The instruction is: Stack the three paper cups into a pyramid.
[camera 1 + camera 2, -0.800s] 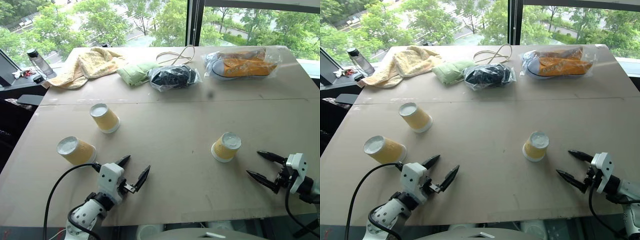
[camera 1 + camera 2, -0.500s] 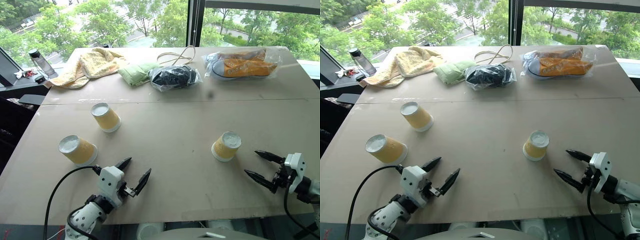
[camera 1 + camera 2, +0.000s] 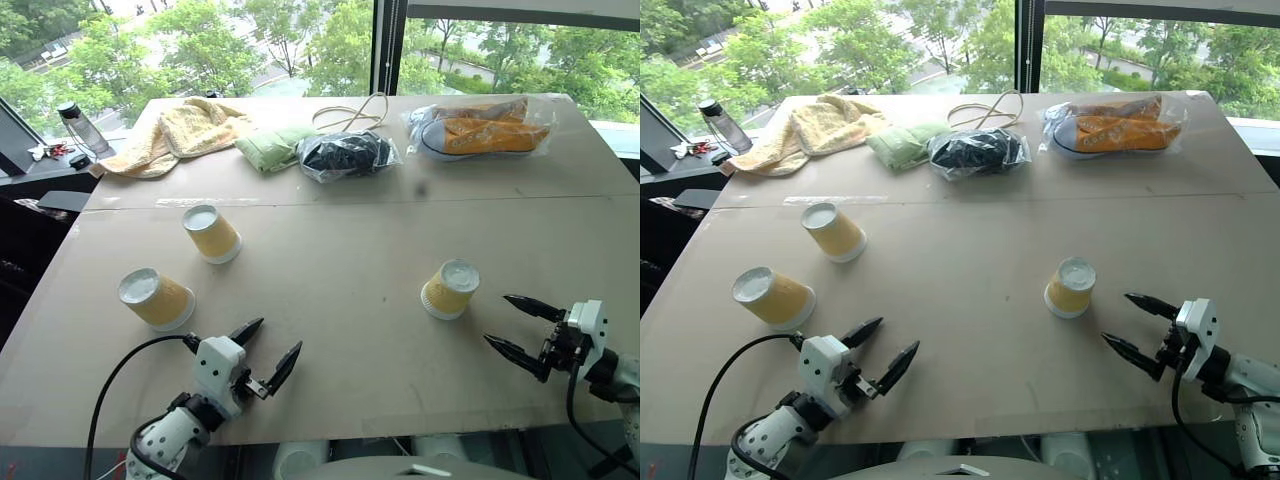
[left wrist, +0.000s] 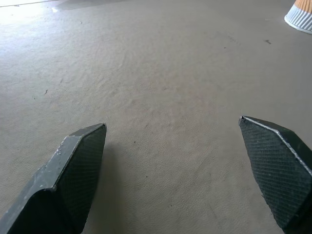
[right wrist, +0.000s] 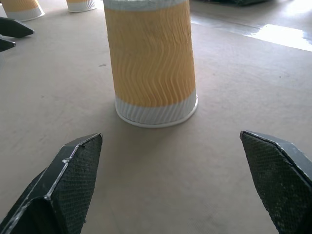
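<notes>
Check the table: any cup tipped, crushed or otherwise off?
Nothing stands out. All three cups stand upside down and apart on the table: the far-left cup, the near-left cup and the right cup. None looks dented or tipped. Both the left pincer and the right pincer are open and hold nothing.

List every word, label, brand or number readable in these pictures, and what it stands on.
None can be read.
The three paper cups bear only a wavy pattern.
Any print on the bottle or the bagged shoes is too small to read.
</notes>
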